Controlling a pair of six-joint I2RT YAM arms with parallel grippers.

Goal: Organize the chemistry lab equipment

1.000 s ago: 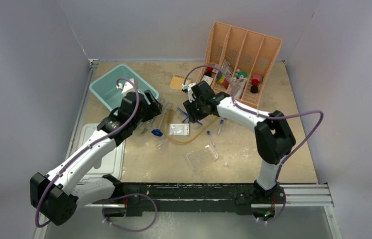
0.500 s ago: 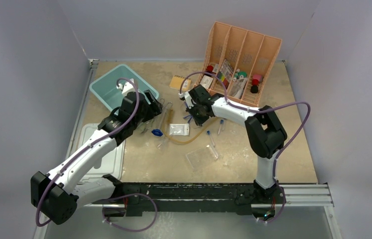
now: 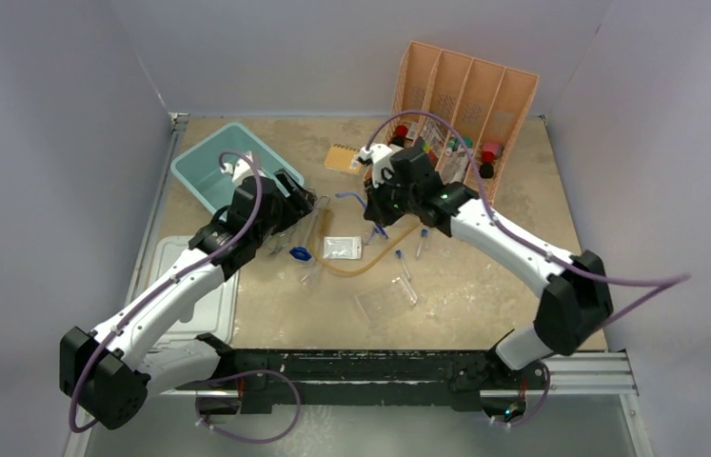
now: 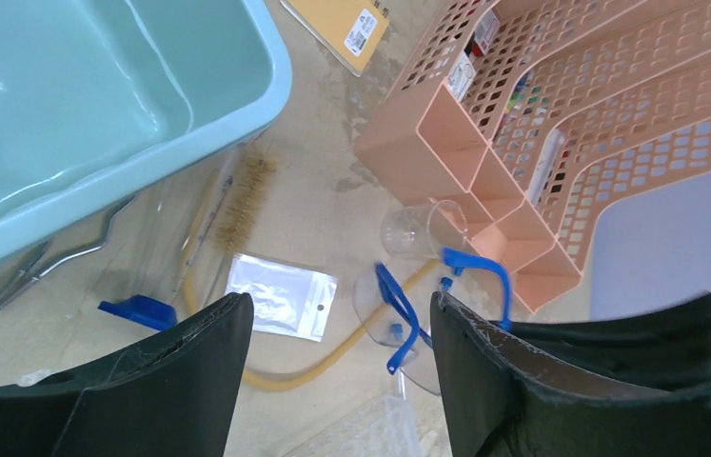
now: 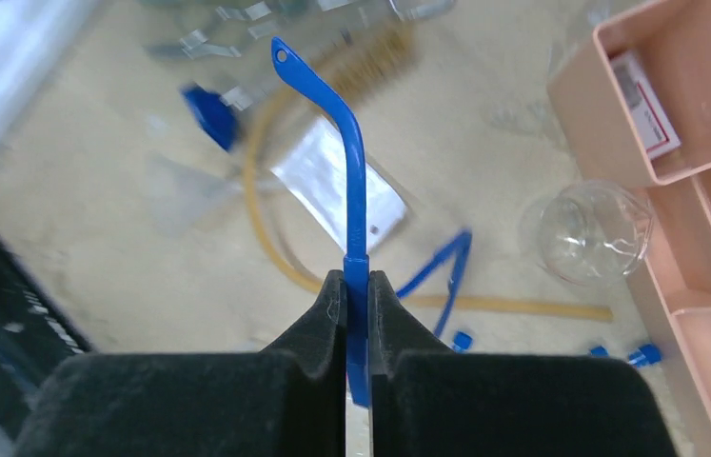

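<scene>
Under the right claw (image 5: pixel 356 286), which is clamped on the goggles (image 5: pixel 342 143), the table (image 3: pixel 275 314) is cluttered. The small clear bag (image 5: pixel 337 195) and the amber tubing (image 5: pixel 261 205) lie directly below. To its right, a clear beaker (image 5: pixel 587 231) sits just beside the peach divider (image 5: pixel 684 105), whose wall closes off that side. The left claw (image 4: pixel 337 314) hangs with its jaws spread. The teal bin (image 4: pixel 142 152) blocks its left, with tongs (image 4: pixel 56 262) and a brush (image 4: pixel 242 190) at the bin's foot. Bare table lies beyond, around the notepad (image 4: pixel 337 24).

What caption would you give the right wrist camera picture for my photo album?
Right fingers pinch the goggles by one blue arm, above the tubing and bag.
</scene>
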